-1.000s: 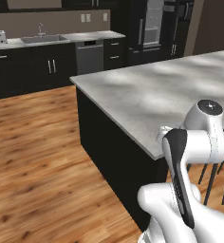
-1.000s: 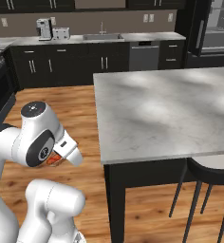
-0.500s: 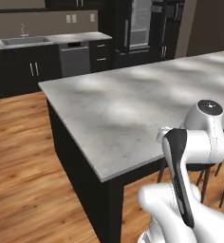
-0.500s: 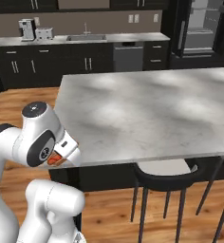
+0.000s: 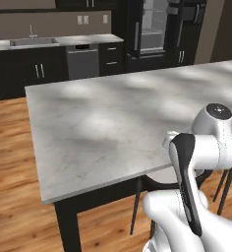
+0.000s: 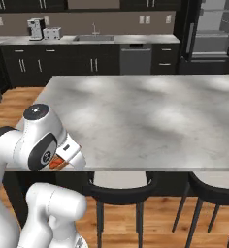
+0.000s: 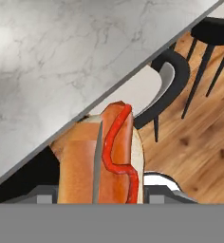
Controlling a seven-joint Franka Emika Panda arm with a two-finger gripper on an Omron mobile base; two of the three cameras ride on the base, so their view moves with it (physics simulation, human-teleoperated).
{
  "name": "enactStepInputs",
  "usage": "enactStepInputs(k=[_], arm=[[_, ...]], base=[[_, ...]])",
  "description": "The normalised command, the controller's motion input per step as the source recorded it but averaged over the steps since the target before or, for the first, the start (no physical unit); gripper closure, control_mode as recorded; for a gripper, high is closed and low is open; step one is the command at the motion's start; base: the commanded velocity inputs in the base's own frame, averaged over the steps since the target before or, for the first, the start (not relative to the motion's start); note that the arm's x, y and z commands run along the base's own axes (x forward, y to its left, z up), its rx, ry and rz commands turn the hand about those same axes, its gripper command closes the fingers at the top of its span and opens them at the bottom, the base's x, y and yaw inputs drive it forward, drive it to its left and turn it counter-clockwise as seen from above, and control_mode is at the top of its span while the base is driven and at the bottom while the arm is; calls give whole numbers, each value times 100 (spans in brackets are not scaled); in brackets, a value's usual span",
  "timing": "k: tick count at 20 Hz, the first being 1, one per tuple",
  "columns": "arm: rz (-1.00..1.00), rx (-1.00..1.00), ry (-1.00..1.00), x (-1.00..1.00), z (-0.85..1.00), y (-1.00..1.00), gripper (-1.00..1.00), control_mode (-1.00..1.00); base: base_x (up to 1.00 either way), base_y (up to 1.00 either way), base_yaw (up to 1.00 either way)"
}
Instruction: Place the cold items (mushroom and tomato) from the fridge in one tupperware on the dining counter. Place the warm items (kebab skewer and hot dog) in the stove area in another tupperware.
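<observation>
1. In the hand view, the hot dog (image 7: pixel 102 159) fills the lower middle, its bun running from 6 o'clock up toward 12, with a red squiggle of sauce along the sausage. The gripper (image 7: pixel 98 197) is clamped on it, one grey finger showing at each side of the bun near the bottom edge.
2. In the right base view, the arm (image 6: pixel 36 145) is folded up tight at about 8 o'clock, the hand tucked in close under the big round joint. A bit of the orange hot dog (image 6: pixel 56 162) peeks out below the white hand, just at the counter's near edge.
3. In the left base view, the arm (image 5: pixel 201 147) stands bent at 4 o'clock, its upper joint above the counter's near edge.
4. The grey marble counter (image 6: pixel 150 116) spreads across the middle of both base views, beyond the arm.
5. Black stools (image 6: pixel 119 186) sit under its near edge, at 6 and 4 o'clock.
6. Farther back, dark cabinets (image 6: pixel 19 65) line the wall, with a sink (image 6: pixel 93 37) at 12 o'clock and a fridge (image 6: pixel 211 31) at 1 o'clock.
</observation>
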Motion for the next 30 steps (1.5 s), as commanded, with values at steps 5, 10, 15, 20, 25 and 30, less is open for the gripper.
enactStepInputs(k=[5,10,15,20,25,30], arm=[[0,0,0,0,0,0,100,100],[0,0,0,0,0,0,100,100],[0,0,0,0,0,0,100,100],[0,0,0,0,0,0,100,100],[0,0,0,0,0,0,100,100],[0,0,0,0,0,0,100,100]], base=[[0,-100,26],[0,-100,22],[-3,-100,20],[-13,-100,19],[-16,-100,20],[-28,-100,18]])
